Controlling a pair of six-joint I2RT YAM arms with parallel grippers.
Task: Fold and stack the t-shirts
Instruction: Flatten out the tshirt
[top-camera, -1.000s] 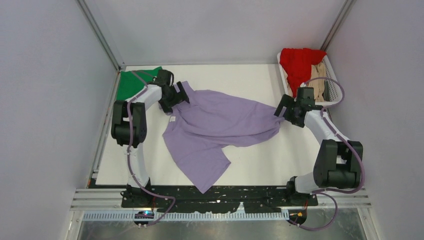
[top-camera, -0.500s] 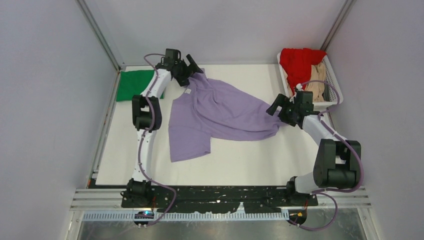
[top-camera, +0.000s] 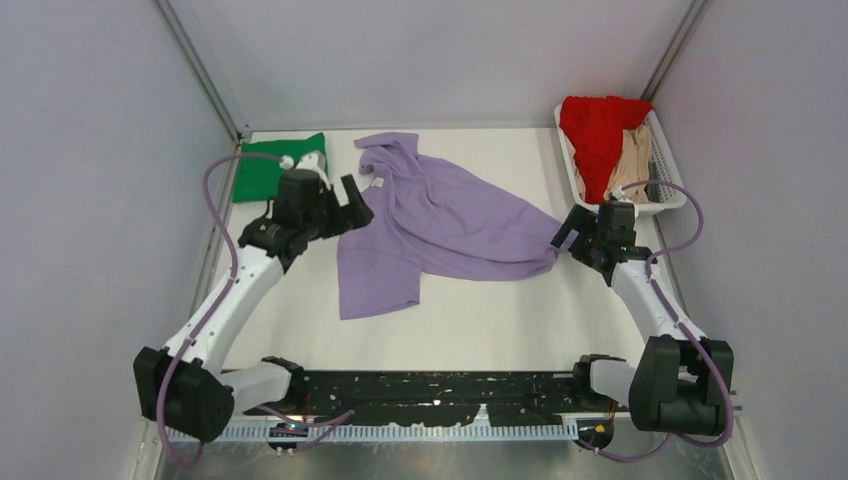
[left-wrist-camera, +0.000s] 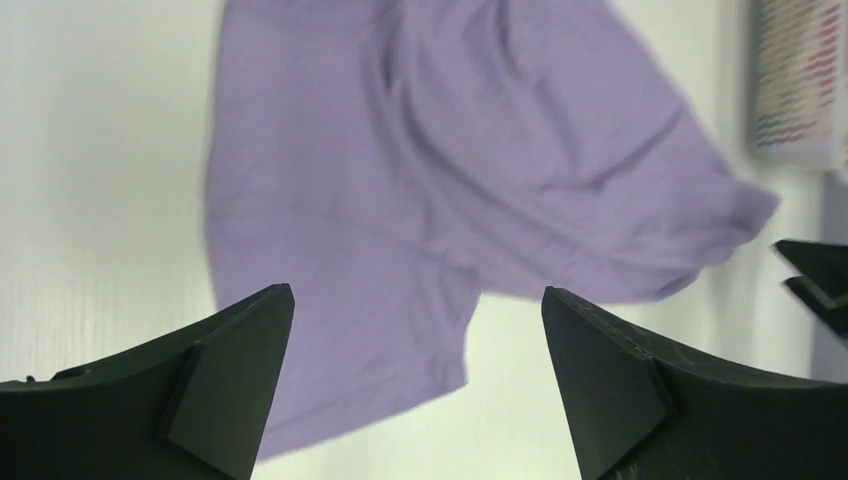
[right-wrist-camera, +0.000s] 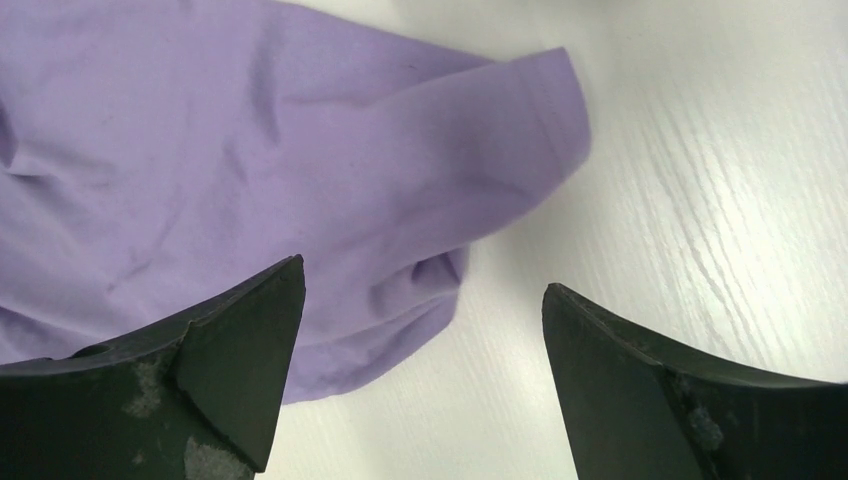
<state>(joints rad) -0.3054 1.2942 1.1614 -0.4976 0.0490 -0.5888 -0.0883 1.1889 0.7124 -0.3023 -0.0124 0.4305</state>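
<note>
I am watching the lavender t-shirt (top-camera: 430, 225) lying crumpled across the middle of the table (top-camera: 500, 320), its collar toward the far edge. My left pincer (top-camera: 356, 200) is hovering wide open and empty beside its left side. My right pincer (top-camera: 563, 232) is gaping, empty, at its right tip. Bare table is running along the near edge. The green t-shirt (top-camera: 262, 172) is sitting in the far left corner. The white basket (top-camera: 668, 195), holding a red t-shirt (top-camera: 598, 128) and a tan t-shirt (top-camera: 632, 172), is crowding the far right corner.
</note>
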